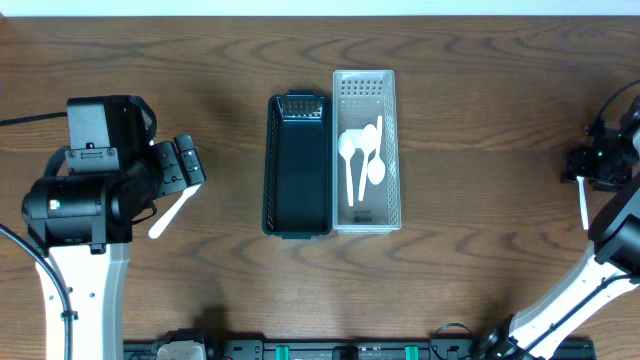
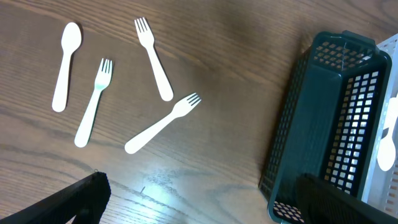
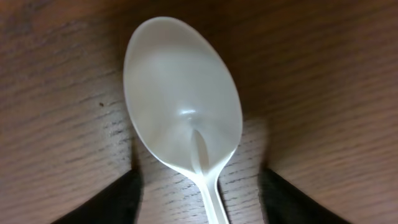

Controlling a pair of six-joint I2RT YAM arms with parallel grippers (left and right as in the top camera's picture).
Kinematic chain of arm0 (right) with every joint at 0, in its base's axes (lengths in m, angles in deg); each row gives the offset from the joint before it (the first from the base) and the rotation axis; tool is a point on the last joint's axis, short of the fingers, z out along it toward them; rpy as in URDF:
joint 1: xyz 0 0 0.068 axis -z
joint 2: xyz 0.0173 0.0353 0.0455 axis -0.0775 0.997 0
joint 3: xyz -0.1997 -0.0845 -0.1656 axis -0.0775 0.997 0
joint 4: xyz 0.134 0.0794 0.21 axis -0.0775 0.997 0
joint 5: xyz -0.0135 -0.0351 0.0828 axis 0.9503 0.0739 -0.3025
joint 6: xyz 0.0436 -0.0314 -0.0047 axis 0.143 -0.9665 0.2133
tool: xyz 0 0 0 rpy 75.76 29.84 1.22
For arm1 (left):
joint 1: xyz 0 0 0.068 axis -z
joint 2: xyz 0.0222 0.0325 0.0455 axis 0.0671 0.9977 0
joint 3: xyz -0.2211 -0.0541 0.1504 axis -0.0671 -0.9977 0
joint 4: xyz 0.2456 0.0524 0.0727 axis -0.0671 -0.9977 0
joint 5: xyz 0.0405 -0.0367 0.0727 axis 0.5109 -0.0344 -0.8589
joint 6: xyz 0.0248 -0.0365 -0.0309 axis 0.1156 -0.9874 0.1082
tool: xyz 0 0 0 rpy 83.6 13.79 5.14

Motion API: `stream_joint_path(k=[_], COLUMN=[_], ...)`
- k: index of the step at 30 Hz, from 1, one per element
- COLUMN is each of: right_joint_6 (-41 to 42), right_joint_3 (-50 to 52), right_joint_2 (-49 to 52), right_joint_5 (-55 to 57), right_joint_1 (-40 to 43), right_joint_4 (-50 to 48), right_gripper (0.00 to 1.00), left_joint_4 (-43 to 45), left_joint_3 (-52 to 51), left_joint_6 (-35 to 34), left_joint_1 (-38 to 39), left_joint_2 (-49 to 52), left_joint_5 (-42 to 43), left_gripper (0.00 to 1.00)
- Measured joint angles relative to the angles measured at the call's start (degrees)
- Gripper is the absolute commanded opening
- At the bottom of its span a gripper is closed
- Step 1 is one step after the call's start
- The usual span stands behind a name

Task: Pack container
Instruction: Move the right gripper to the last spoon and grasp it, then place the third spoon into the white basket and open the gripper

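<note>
A wooden table [image 1: 480,80] was seen from above. At its middle stood a dark green basket [image 1: 300,165], empty, with a white basket [image 1: 366,215] touching its right side. Three white spoons [image 1: 360,155] lay inside the white basket.

At the left of the table, the left gripper [image 2: 199,186] hovered with its jaws spread wide and nothing between them. On the bare wood below it lay three forks [image 2: 163,122] and a lone spoon [image 2: 65,65], all left of the dark basket.

Well apart, at the far right edge, the right gripper [image 3: 199,180] hung low over a white spoon [image 3: 183,99]. Its jaws stood spread either side of the handle, not touching it. The bowl faced up.
</note>
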Motion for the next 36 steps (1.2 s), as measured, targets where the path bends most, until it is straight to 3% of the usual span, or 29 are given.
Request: stream_joint_path(k=[9, 14, 19, 24, 31, 36], right_joint_6=[3.3, 7.0, 9.4, 11.0, 17.3, 23.3], right_joint_3=[0.0, 0.0, 0.0, -0.3, -9.5, -12.3], right_joint_2=[0.0, 0.0, -0.2, -4.9, -21.8, -26.9], right_joint_5=[0.1, 0.0, -1.0, -4.5, -7.9, -7.9], right_joint_1=[0.0, -0.5, -3.3, -11.3, -30.8, -44.6], right_joint_4=[0.5, 1.3, 3.1, 3.8, 3.0, 1.9], right_gripper=[0.14, 0.02, 0.01, 0.01, 0.01, 0.01], left_joint_4=[0.0, 0.0, 0.0, 0.0, 0.0, -0.4], left_joint_3=[0.0, 0.0, 0.0, 0.0, 0.0, 0.0], left_joint_6=[0.0, 0.0, 0.0, 0.0, 0.0, 0.0], left_joint_1=[0.0, 0.0, 0.0, 0.0, 0.0, 0.0], left_joint_2=[0.0, 0.0, 0.0, 0.0, 0.0, 0.0], left_joint_5=[0.0, 0.0, 0.0, 0.0, 0.0, 0.0], left_gripper=[0.98, 0.98, 0.98, 0.98, 0.98, 0.98])
